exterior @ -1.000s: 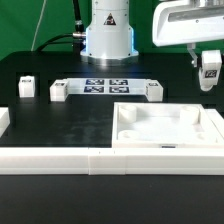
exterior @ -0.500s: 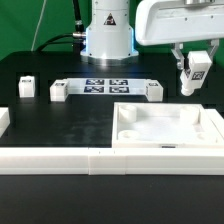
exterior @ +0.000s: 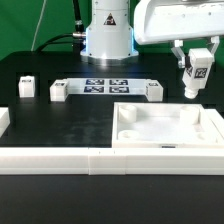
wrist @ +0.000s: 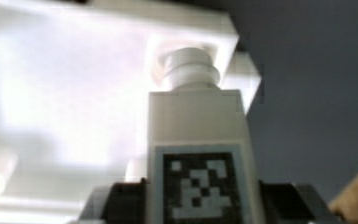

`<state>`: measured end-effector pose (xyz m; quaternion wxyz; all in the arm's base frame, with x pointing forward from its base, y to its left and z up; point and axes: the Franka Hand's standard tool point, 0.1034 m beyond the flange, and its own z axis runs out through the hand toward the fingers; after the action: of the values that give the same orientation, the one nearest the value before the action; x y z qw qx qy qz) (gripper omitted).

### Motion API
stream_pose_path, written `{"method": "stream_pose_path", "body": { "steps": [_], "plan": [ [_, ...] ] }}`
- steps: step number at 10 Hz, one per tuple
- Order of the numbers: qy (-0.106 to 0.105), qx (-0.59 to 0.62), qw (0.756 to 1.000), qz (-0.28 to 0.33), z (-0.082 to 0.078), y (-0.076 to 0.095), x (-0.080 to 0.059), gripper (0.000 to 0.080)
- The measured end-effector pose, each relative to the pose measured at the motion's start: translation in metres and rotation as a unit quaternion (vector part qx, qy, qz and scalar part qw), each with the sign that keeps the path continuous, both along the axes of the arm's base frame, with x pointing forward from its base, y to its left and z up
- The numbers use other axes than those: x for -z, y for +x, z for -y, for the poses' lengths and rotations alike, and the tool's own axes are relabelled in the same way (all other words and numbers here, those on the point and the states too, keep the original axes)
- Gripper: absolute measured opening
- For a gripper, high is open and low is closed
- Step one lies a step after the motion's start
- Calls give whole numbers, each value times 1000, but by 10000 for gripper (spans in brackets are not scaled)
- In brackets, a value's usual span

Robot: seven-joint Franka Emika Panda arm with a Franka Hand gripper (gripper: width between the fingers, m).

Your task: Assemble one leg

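Note:
My gripper (exterior: 194,66) is shut on a leg (exterior: 193,76), a small white block with a black-and-white tag, and holds it in the air above the far right corner of the white tray-like piece (exterior: 170,131). In the wrist view the leg (wrist: 197,130) stands tall between my dark fingers (wrist: 123,200), tag facing the camera, with a round peg at its far end. The tray-like piece (wrist: 60,90) lies blurred behind it. Three more legs sit on the table: two at the exterior view's left (exterior: 27,87) (exterior: 59,91) and one by the marker board (exterior: 153,90).
The marker board (exterior: 105,85) lies at the back in front of the arm's base (exterior: 108,40). Long white border rails (exterior: 60,158) run along the front, with a short end piece (exterior: 4,121) at the exterior view's left.
My gripper has carried the leg toward the exterior view's left, from the right edge to above the tray-like piece's far right corner, then shifted slightly back right. The leg now hangs more upright.

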<state>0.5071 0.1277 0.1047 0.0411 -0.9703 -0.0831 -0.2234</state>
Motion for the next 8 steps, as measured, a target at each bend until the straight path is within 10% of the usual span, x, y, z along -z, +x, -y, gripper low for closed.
{"method": "stream_pose_path", "body": {
  "steps": [6,8],
  "plan": [
    [-10,-34,999,34,-9,68,-11,291],
    [-10,-34,999,34,-8,66,-9,291]
  ]
}}
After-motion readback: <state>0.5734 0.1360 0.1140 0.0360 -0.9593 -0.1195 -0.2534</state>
